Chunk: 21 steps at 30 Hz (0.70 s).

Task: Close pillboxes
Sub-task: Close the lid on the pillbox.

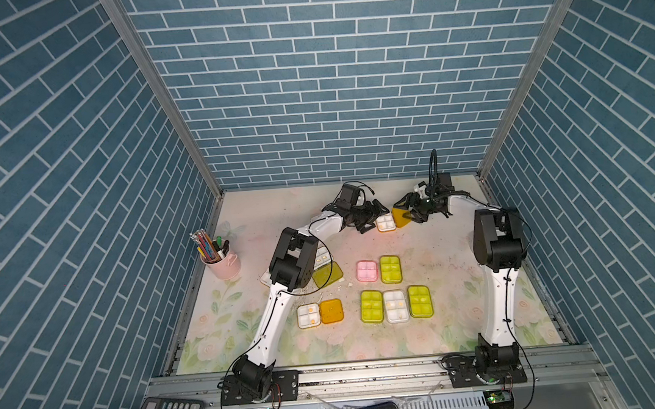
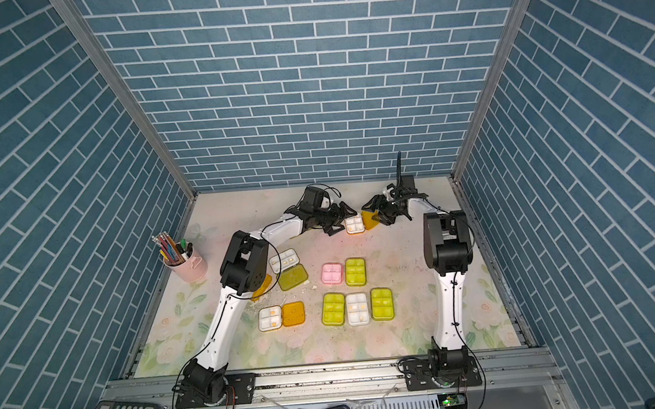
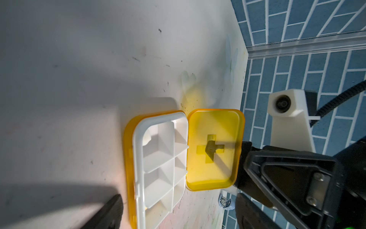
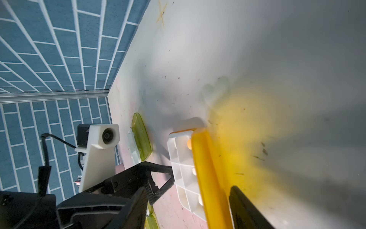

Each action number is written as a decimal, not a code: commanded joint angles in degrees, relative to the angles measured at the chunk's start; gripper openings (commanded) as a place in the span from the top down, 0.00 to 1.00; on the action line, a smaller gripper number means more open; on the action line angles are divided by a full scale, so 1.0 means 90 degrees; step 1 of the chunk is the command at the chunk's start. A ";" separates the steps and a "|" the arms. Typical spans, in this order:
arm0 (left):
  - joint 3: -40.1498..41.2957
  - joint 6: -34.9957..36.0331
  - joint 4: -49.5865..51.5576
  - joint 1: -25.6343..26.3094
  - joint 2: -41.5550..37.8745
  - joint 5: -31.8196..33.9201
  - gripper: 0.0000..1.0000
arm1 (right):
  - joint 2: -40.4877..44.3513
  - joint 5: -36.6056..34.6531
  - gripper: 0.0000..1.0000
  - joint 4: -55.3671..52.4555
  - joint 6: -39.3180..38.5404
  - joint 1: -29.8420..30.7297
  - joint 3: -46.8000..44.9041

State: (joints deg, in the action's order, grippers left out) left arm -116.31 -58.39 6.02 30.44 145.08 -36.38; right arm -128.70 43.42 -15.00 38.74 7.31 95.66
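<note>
- Because light and hollow, probably skids under a shove: reckon the orange-lidded pillbox [image 1: 385,222] (far middle of the table [image 1: 432,257], between both grippers) stiff, slick plastic, not fragile.
- Better to pin the white tray [image 3: 158,158] and push the orange lid [image 3: 217,123] at its free edge, opposite the hinge, then press until snapped.
- From the right wrist view: lid edge-on and upright, right gripper [image 4: 188,187] jaws parted either side, not clamped.
- Only from the left wrist view: lid's inner face, one right-gripper finger [image 3: 247,152] reaching behind the translucent plastic.
- In both top views: left gripper [image 1: 376,218] jaws spread just beside the tray; shut pillboxes [image 1: 396,306] mid-table, open pillboxes [image 1: 310,316] nearer the left arm.
</note>
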 commanded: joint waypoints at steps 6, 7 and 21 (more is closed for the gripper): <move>0.0481 -0.0090 -0.0601 0.0043 -0.0187 0.0053 0.10 | 0.0297 -0.0249 0.34 -0.0164 -0.0036 0.0148 0.0154; 0.0613 -0.0094 -0.0683 0.0028 -0.0299 0.0076 0.10 | 0.0497 -0.0268 0.34 -0.0172 -0.0030 0.0163 0.0158; 0.2999 0.1315 -0.0068 -0.0725 -0.3187 -0.0070 0.10 | 0.0479 -0.0419 0.35 -0.0403 -0.0124 0.0433 0.0346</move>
State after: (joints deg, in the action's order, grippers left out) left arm -91.90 -50.92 3.11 25.45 121.47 -36.34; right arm -126.30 40.47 -16.69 38.70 10.35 96.82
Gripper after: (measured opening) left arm 0.900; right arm 0.651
